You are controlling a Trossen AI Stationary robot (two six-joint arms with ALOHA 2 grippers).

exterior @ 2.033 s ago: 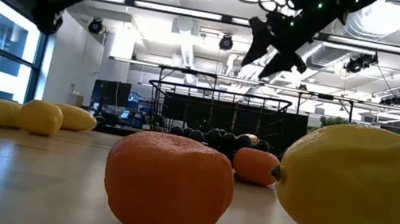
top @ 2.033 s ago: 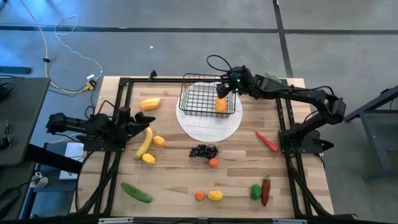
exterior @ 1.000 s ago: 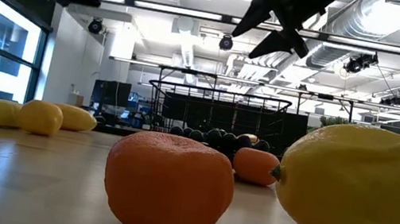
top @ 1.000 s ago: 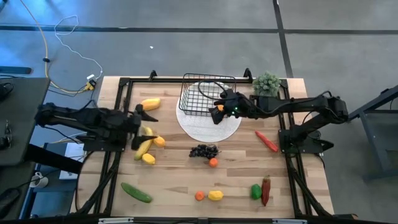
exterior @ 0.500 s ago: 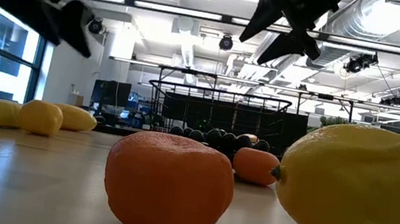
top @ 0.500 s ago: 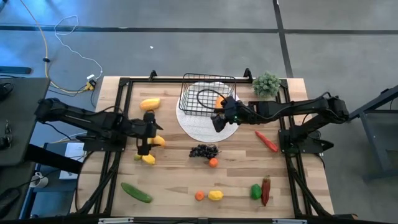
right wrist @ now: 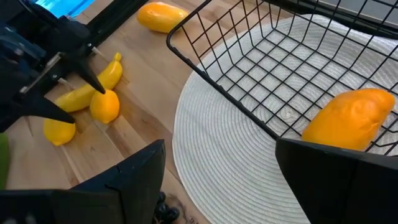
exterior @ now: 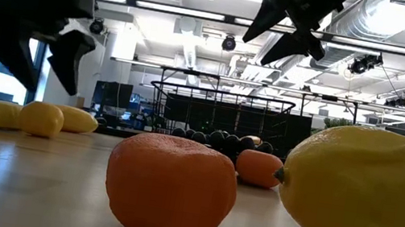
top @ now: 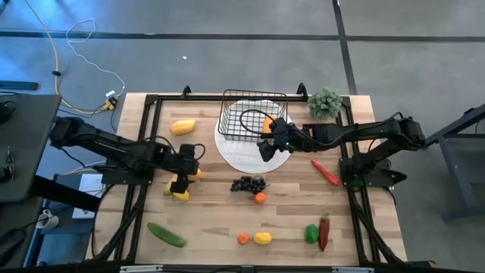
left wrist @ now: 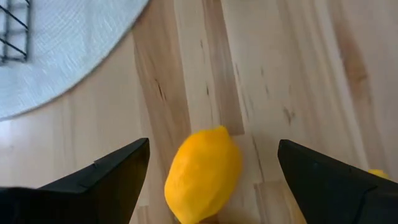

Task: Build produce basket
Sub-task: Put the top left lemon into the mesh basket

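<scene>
I had the left gripper [top: 186, 168] hanging spread wide and empty over a lemon [left wrist: 203, 173], which sat on the bare wood centred between the two fingers [left wrist: 106, 174] in the wrist view. A banana [right wrist: 93, 84] and a second lemon [right wrist: 60, 131] lay just beside it, and a yellow mango [top: 182, 127] sat farther toward the back of the table.

My right gripper [top: 266, 145] hovered over the front edge of the round white plate [top: 246, 157], jaws wide apart and holding nothing. The basket [top: 252, 116] stood on the back part of that plate, just beyond the gripper, with one orange mango [right wrist: 351, 118] lying inside on the mesh floor.

The rest of the produce was spread over the wooden table [top: 212, 220]: dark grapes [top: 248, 183] with a small orange [top: 260, 198] near the middle, a red chili [top: 326, 172] to the right, a cucumber [top: 166, 234] front left, another orange [top: 242, 238] touching or nearly touching a lemon [top: 262, 238], and a green pepper [top: 311, 233] beside a dark red chili [top: 324, 231] along the front. A green bushy plant [top: 325, 101] stood at the back right corner. Across the table I saw a hall with ceiling lights and ducts.
</scene>
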